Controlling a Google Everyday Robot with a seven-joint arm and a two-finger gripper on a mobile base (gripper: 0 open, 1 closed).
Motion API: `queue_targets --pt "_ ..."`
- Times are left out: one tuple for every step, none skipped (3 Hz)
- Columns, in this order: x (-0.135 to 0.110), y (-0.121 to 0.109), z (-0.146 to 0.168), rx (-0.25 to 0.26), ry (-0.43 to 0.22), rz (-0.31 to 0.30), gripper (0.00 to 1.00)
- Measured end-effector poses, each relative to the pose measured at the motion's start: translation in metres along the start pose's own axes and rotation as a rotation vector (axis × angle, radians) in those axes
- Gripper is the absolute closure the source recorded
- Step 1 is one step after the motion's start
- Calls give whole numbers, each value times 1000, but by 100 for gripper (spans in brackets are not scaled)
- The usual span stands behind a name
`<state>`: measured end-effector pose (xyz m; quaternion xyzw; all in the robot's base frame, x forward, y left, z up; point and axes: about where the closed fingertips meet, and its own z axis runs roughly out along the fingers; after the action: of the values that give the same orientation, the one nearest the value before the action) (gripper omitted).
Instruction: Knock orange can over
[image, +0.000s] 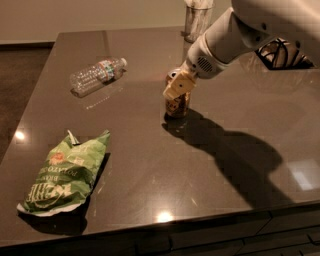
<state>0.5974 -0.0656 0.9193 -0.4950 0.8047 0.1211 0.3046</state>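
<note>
The orange can (178, 107) stands upright near the middle of the dark table (150, 165). Its lower body and part of its top show. Its upper front is partly hidden behind my gripper. My gripper (176, 90) comes in from the upper right on a white arm (235, 35). Its cream-coloured tip is down against the can's upper part, on the side facing the camera.
A clear plastic water bottle (96, 76) lies on its side at the back left. A green chip bag (64, 175) lies at the front left. A clear glass jar (197, 21) stands at the back edge, and a black wire object (280, 52) sits at the back right.
</note>
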Motion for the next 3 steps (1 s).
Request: queue_targets --pt "-2 5 -22 12 87 -28 87" --pt "5 6 -37 15 253 -81 100" --pt "21 8 -41 -13 433 -132 100"
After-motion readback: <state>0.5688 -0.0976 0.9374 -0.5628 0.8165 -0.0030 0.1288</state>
